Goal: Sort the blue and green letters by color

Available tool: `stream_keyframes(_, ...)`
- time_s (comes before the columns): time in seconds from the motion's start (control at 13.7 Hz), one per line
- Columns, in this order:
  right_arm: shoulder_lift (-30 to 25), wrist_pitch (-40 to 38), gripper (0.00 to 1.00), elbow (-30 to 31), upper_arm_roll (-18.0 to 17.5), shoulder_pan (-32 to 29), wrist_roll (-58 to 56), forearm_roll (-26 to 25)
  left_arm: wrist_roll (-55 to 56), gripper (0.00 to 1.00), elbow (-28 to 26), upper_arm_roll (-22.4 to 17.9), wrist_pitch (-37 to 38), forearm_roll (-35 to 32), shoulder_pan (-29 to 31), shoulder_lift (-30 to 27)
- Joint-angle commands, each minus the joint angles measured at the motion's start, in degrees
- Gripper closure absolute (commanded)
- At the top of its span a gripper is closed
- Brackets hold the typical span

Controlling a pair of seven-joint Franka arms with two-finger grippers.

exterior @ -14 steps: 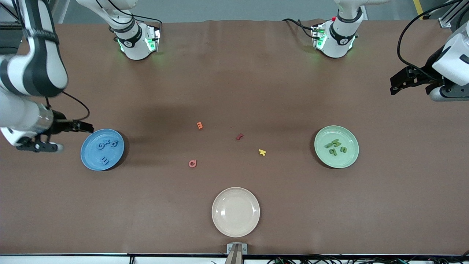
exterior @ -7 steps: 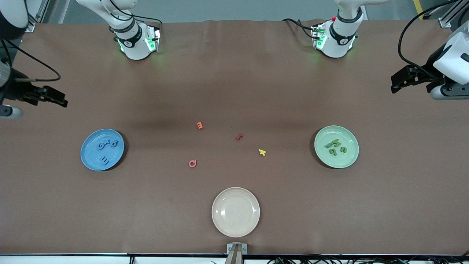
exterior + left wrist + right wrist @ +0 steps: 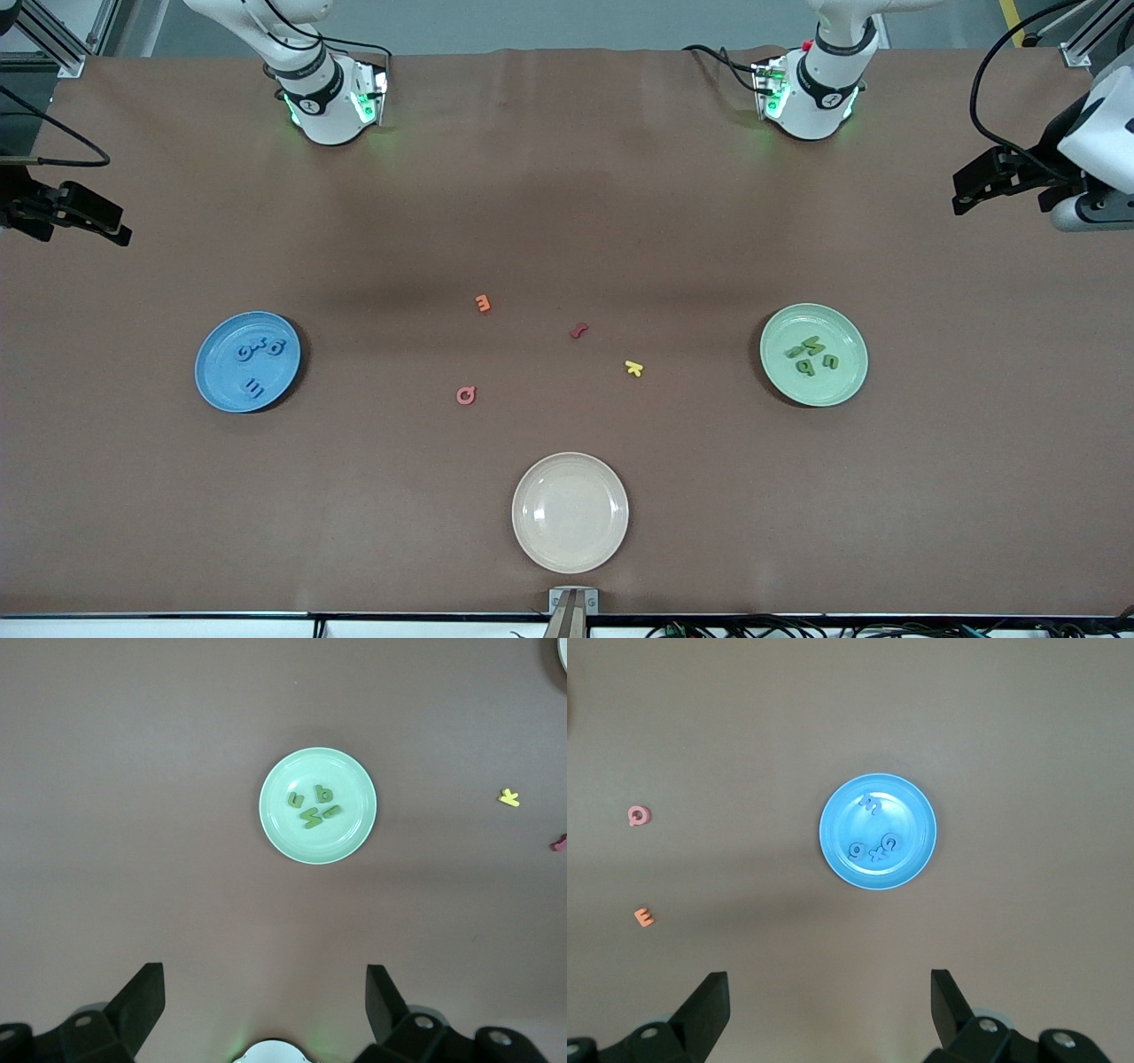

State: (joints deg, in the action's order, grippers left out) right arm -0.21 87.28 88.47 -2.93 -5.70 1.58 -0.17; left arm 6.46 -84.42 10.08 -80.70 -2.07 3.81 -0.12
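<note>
Several blue letters (image 3: 262, 348) lie on the blue plate (image 3: 213, 372) toward the right arm's end of the table. Several green letters (image 3: 811, 352) lie on the green plate (image 3: 842, 381) toward the left arm's end. My right gripper (image 3: 113, 229) is open and empty, high over the table's edge at its own end. Its wrist view (image 3: 829, 1001) looks down on the blue plate (image 3: 908, 815) and its letters (image 3: 875, 846). My left gripper (image 3: 967, 189) is open and empty, high over its end. Its wrist view (image 3: 266, 1001) shows the green plate (image 3: 345, 837) and its letters (image 3: 312, 806).
An orange letter (image 3: 483, 303), a dark red letter (image 3: 578, 330), a yellow letter (image 3: 633, 368) and a pink letter (image 3: 465, 395) lie loose mid-table. A cream plate (image 3: 570, 512) with nothing on it sits nearest the front camera.
My right gripper has risen from beside the blue plate and drawn back toward its end of the table. My left gripper has shifted slightly. The letters and plates have not moved.
</note>
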Motion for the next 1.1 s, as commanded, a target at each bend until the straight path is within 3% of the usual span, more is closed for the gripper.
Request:
stream_keyframes(0.0, 0.9, -1.2, 0.0, -2.8, 0.0, 0.3, 0.1, 0.2, 0.0, 0.0, -3.0, 0.1, 0.2, 0.9, 0.9, -3.3)
stream_keyframes(0.29, 0.9, -1.2, 0.0, -3.7, 0.0, 0.3, 0.0, -0.2, 0.2, 0.0, -7.1, 0.5, -2.0, 2.3, 0.9, -6.2)
stream_keyframes(1.02, 0.9, -1.2, 0.0, -3.7, 0.0, 0.3, 0.0, -0.4, -0.8, 0.0, -4.5, 0.5, -2.0, 2.5, 0.7, -4.9)
